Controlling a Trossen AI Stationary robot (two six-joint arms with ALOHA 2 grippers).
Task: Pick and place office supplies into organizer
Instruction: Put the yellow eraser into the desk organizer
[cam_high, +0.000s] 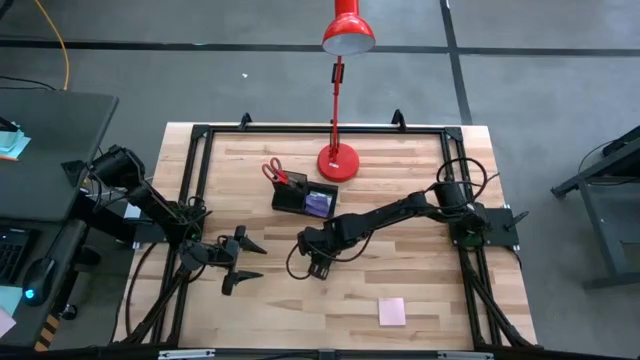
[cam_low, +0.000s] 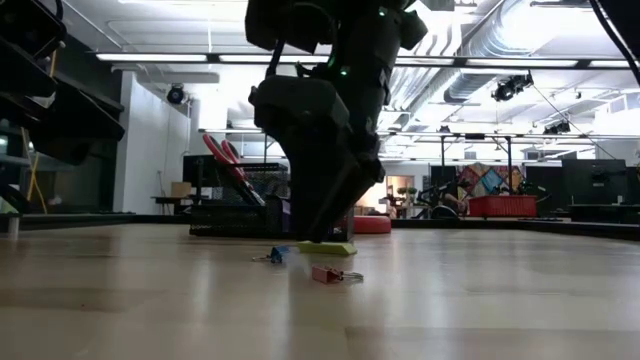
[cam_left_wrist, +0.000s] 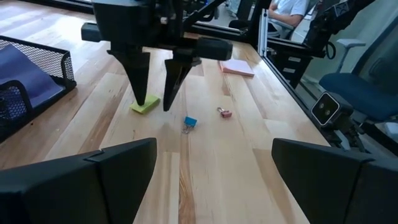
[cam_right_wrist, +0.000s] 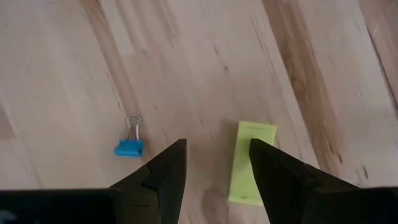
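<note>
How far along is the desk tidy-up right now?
Done: scissors and a purple pad sit in the organizer. In hand: the right gripper is open, down at the yellow block on the table, one finger on it, not yet grasped. Left: the blue clip, pink clip and pink pad. The left gripper waits open.

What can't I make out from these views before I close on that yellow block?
- Yellow block: right wrist view, one finger covers its near edge, so contact is unclear; the low view shows the right gripper above and behind it.
- Organizer: high view too small to tell the contents beyond scissors and a purple pad.
- Blue clip and pink clip: too small in the high view.
- Left gripper: open, waiting.
</note>
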